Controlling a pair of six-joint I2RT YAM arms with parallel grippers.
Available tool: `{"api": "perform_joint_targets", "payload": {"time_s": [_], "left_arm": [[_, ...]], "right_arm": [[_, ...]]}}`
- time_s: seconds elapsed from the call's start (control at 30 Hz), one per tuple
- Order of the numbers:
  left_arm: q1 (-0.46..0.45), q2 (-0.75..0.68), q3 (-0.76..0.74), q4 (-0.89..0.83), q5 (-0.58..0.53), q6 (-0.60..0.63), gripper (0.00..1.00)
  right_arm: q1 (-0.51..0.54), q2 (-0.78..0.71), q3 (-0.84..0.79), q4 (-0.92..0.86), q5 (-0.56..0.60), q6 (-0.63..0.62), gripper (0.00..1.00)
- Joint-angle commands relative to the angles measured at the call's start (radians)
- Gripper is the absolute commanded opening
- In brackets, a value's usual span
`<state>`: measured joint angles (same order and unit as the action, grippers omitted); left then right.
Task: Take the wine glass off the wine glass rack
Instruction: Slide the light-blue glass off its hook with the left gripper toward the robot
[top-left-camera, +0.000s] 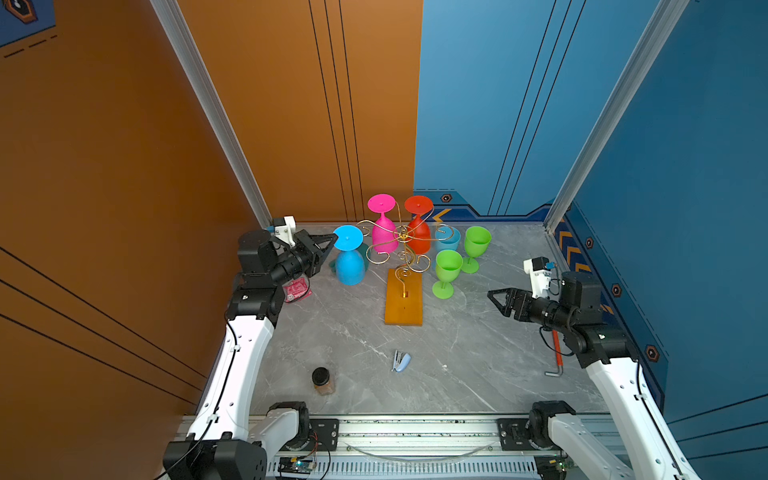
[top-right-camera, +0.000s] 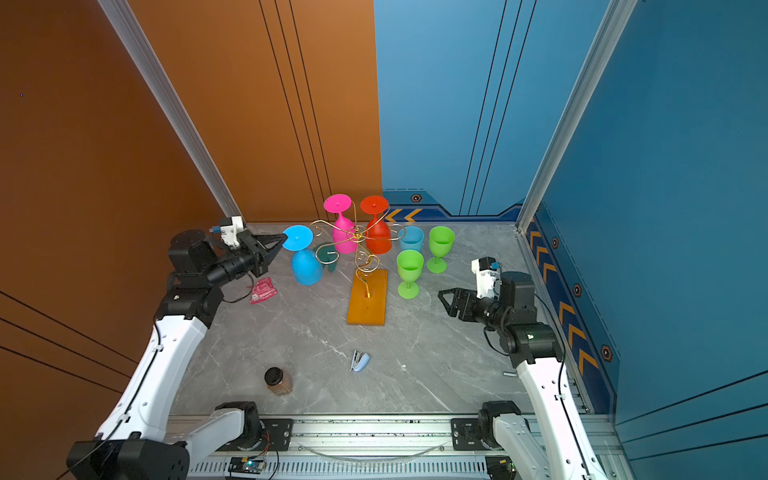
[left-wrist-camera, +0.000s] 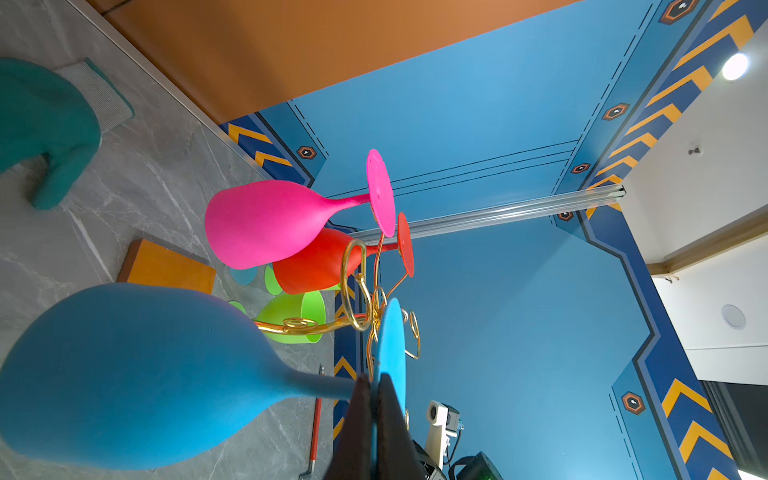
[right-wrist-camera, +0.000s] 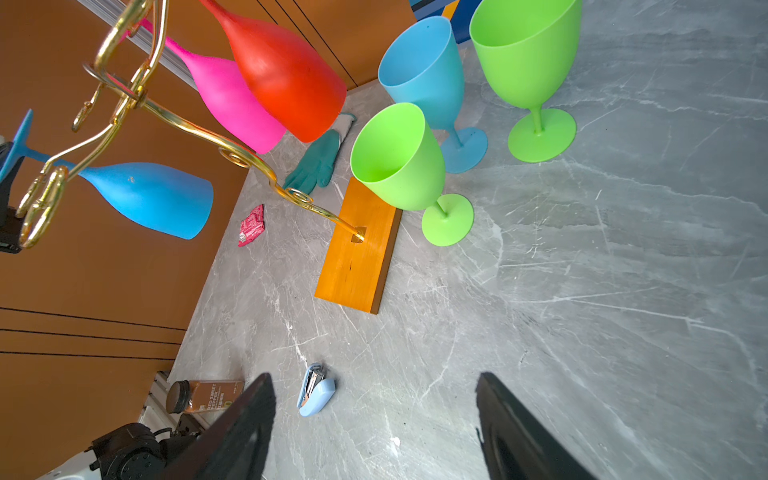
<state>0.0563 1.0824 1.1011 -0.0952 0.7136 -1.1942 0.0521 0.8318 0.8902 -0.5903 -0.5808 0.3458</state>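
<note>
The wine glass rack (top-left-camera: 402, 236) (top-right-camera: 357, 236) is a gold wire stand on an orange wooden base (top-left-camera: 404, 299). A pink glass (top-left-camera: 384, 232) and a red glass (top-left-camera: 419, 237) hang upside down from its far arms. A blue wine glass (top-left-camera: 350, 266) (left-wrist-camera: 137, 374) hangs upside down at the rack's left side. My left gripper (top-left-camera: 336, 237) (left-wrist-camera: 374, 382) is shut on the edge of its round foot (left-wrist-camera: 392, 345). Whether the stem is clear of the nearest wire arm I cannot tell. My right gripper (top-left-camera: 490, 295) (right-wrist-camera: 374, 376) is open and empty, well above the table to the right.
Two green goblets (top-left-camera: 448, 266) (top-left-camera: 477, 241) and a light blue goblet (top-left-camera: 448, 239) stand upright right of the rack. A teal glove (right-wrist-camera: 316, 162), a red packet (top-left-camera: 297, 289), a spice jar (top-left-camera: 322, 380), a blue stapler (top-left-camera: 401, 360) and a red-handled tool (top-left-camera: 556, 353) lie on the table.
</note>
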Motion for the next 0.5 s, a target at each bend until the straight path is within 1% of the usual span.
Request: {"api": "perform_joint_targets", "payload": {"time_s": [0.0, 0.07, 0.1, 0.2, 0.3, 0.47], "left_arm": [[0.027, -0.042, 0.007, -0.005, 0.012, 0.032, 0.00], [0.038, -0.051, 0.028, -0.065, -0.005, 0.080, 0.00], [0.040, -0.057, 0.045, -0.126, -0.020, 0.119, 0.00], [0.041, -0.077, 0.102, -0.288, -0.085, 0.254, 0.00], [0.042, -0.100, 0.141, -0.404, -0.151, 0.361, 0.00], [0.042, -0.145, 0.143, -0.477, -0.193, 0.464, 0.00]], "right_arm": [[-0.005, -0.009, -0.011, 0.014, -0.029, 0.013, 0.78], [-0.005, -0.007, -0.010, 0.011, -0.034, 0.013, 0.78], [-0.005, -0.004, -0.008, 0.010, -0.036, 0.013, 0.78], [-0.001, 0.007, -0.004, 0.007, -0.040, 0.013, 0.78], [0.002, 0.016, -0.001, 0.007, -0.042, 0.013, 0.78], [0.009, 0.030, 0.008, 0.006, -0.042, 0.015, 0.78]]}}
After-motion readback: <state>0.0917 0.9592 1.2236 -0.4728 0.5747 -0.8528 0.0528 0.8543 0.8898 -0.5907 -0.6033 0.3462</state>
